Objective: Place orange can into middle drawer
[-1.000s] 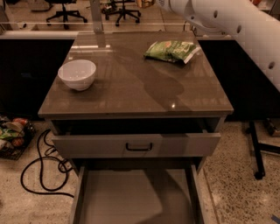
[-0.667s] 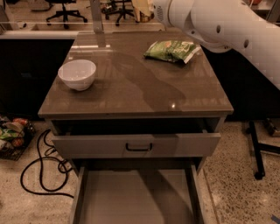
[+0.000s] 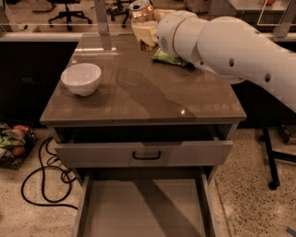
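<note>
The orange can [image 3: 141,11], copper-coloured with a silver top, is held in my gripper [image 3: 144,31] above the far edge of the cabinet top [image 3: 138,97]. The gripper is shut on the can's middle, so its top and bottom show. My white arm [image 3: 231,46] reaches in from the right. The middle drawer [image 3: 143,208] is pulled out at the bottom of the view, and its flat light-grey floor has nothing on it. It lies well below and in front of the gripper.
The upper drawer [image 3: 185,152] with a black handle [image 3: 146,155] is open a little. A white bowl [image 3: 82,77] sits at the left of the top. A green bag [image 3: 167,58] is partly hidden by my arm. Black cables [image 3: 44,178] and a basket [image 3: 11,141] lie on the floor at left.
My arm has swung left and down into view with the orange can in the gripper. It now covers most of the green bag.
</note>
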Robot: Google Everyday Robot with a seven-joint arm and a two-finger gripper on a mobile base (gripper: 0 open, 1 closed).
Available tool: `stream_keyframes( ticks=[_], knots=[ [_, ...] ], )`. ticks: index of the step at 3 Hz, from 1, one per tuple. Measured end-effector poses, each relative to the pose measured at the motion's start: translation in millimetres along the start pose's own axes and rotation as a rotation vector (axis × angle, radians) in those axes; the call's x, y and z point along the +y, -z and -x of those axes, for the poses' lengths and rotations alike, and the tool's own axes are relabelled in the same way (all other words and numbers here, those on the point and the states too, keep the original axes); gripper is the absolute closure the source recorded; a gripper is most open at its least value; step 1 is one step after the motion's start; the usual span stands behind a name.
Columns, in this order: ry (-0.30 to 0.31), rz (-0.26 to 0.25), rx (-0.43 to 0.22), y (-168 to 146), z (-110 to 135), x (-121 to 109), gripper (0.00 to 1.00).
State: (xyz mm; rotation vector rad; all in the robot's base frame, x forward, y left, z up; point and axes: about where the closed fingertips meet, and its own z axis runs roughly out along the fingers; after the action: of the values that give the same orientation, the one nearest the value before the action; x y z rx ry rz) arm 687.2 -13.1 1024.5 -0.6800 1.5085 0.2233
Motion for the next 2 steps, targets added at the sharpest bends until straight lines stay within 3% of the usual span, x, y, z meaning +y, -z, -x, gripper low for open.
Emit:
stream_keyframes(
  ticks=[1,2],
  knots=[
    [-0.014,0.041,-0.003,3.0,1.4,4.1,1.00],
    [0.018,0.130,0.001,34.2,12.1,28.4,1.00]
  ],
)
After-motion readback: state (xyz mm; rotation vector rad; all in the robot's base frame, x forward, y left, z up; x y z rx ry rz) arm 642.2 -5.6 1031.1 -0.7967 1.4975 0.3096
